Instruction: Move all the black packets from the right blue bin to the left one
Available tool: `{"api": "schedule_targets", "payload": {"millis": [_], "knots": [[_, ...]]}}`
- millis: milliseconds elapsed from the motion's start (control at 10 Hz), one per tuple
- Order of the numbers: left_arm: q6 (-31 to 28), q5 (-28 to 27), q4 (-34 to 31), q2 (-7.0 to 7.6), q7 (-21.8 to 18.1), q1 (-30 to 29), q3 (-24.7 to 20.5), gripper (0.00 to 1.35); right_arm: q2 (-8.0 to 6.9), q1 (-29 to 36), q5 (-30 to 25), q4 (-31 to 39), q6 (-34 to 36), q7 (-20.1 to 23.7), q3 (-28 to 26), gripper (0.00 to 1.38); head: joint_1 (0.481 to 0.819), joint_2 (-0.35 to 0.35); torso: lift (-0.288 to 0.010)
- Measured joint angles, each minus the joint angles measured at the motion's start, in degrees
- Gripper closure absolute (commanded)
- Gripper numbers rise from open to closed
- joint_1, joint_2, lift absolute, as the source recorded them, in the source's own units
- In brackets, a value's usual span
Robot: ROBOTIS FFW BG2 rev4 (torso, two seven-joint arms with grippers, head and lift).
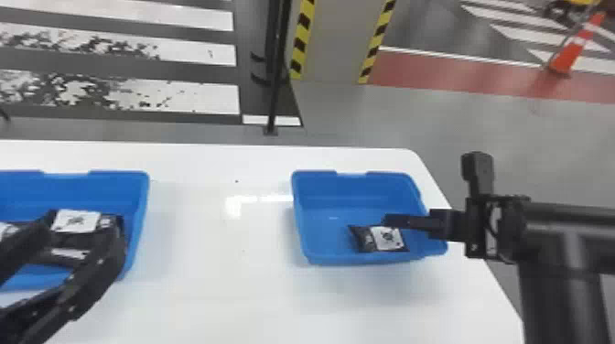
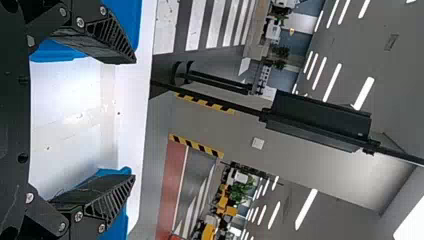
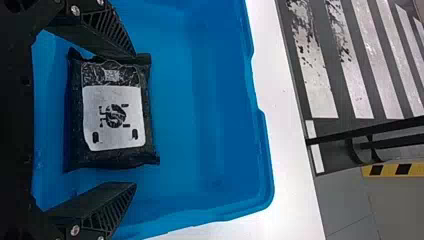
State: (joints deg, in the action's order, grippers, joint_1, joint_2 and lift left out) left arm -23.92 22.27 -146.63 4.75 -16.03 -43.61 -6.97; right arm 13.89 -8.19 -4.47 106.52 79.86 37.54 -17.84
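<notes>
- Head view: your left end effector [image 1: 82, 225], wide open, empty, at the left bin [image 1: 142, 201].
- Your right end effector [image 1: 412, 222], also spread and empty, by a black packet [image 1: 384, 239].

Right claw [image 1: 393, 221]: black fingers [image 3: 107, 32] are tapering, showing slatted flanks; silver screws [image 3: 75, 230] (round-headed) are dotting their bases. Behind the claw, a glossy black tubular arm [image 1: 567, 224] is showing.

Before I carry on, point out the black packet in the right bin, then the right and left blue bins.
Black packet [image 3: 114, 119]: right wrist view, on its white label.
Right blue bin [image 1: 389, 186]: head view, inside of its far wall.
Left blue bin [image 1: 114, 192]: head view, inside of its far wall.
</notes>
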Motion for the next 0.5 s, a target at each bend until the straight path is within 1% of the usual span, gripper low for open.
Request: {"api": "schedule_targets", "payload": {"millis": [300,500], "knots": [[-1.22,0.24,0.73,0.13,-0.39,0.59,0.23,0.23,-0.09,-3.56,0.17,-4.36,0.73,-1.24,2.29,0.11,0.695,-0.237,-0.140],[-1.63,0.84,0.98,0.17,-0.51,0.79,0.34,0.23,-0.25,-4.63,0.64,-7.39,0.74,-1.86,3.56,0.11,0.695,-0.228,-0.140]]}}
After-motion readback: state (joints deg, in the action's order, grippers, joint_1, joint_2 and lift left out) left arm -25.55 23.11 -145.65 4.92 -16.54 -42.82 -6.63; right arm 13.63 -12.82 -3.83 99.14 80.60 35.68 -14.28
